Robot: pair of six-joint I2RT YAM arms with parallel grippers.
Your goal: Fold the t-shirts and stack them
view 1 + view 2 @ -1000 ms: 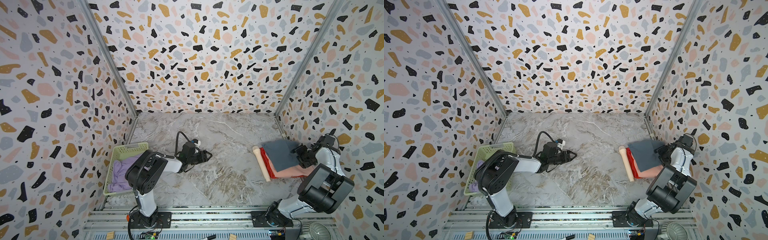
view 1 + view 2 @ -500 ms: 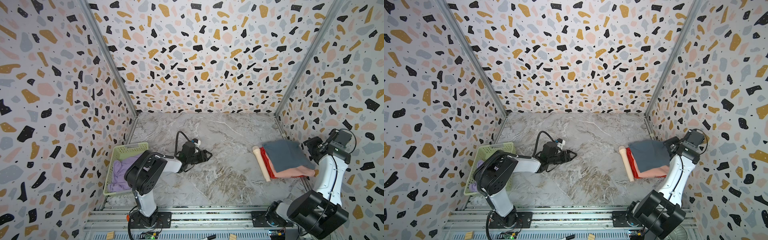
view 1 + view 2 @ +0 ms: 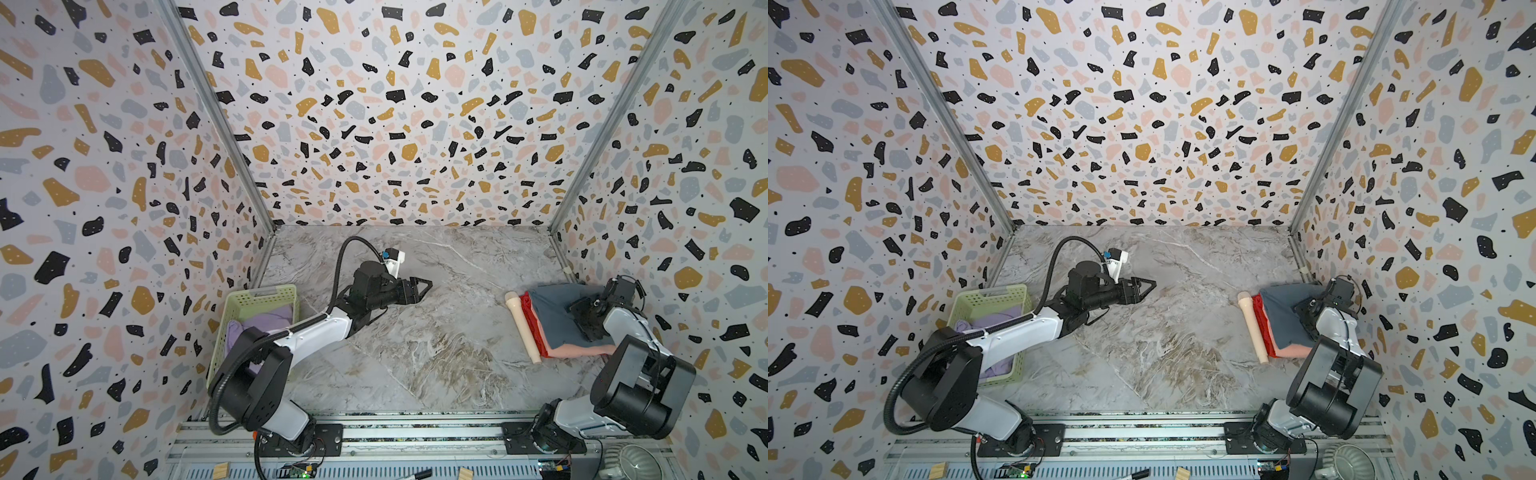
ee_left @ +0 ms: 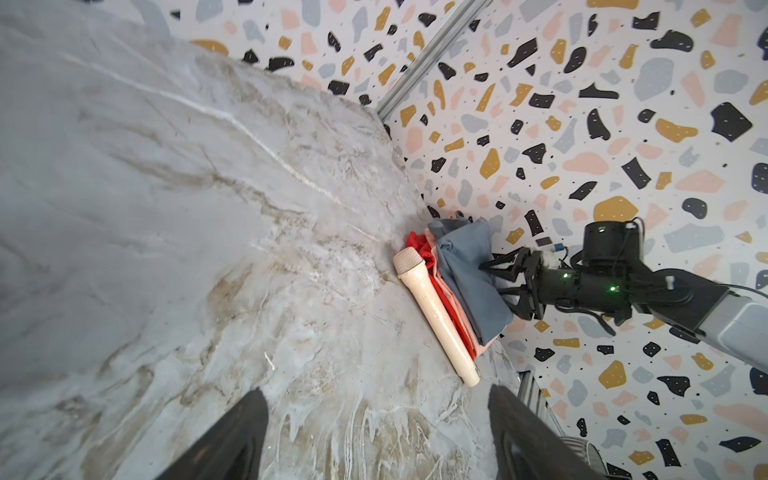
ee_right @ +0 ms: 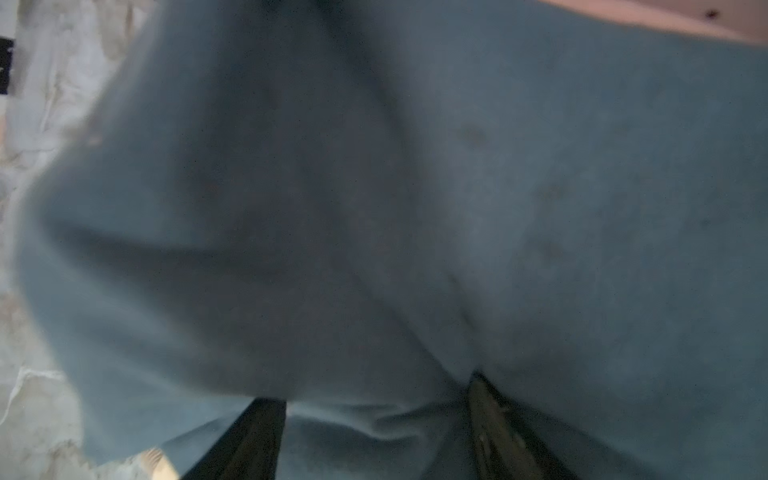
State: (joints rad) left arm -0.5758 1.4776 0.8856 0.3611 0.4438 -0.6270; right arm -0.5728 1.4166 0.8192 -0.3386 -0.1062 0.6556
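Speckled terrazzo walls (image 3: 374,124) in pink, ochre, grey and black box in a veined grey marble-look tabletop (image 3: 415,365). Against the right wall lies a stack of folded shirts: the slate blue-grey t-shirt (image 3: 552,316) on top, soft and slightly rumpled, over the salmon pink t-shirt (image 3: 577,351), whose edge shows at the near side, and the red t-shirt (image 3: 532,328), a bright strip along the stack's left side. A smooth cream microphone (image 4: 432,307) with a mesh head lies just beside that red edge.

The right gripper (image 4: 494,279) sits on the blue-grey cloth, its dark fingers (image 5: 249,440) spread, fabric bulging between them – pressed, not pinched.

The left gripper (image 3: 427,286) hangs over bare marble mid-table, well apart from the stack, its black tapered fingers (image 4: 245,432) wide apart with nothing between.

The lilac t-shirt (image 3: 266,320) lies crumpled in the pale green lattice basket (image 3: 257,295) by the left wall.
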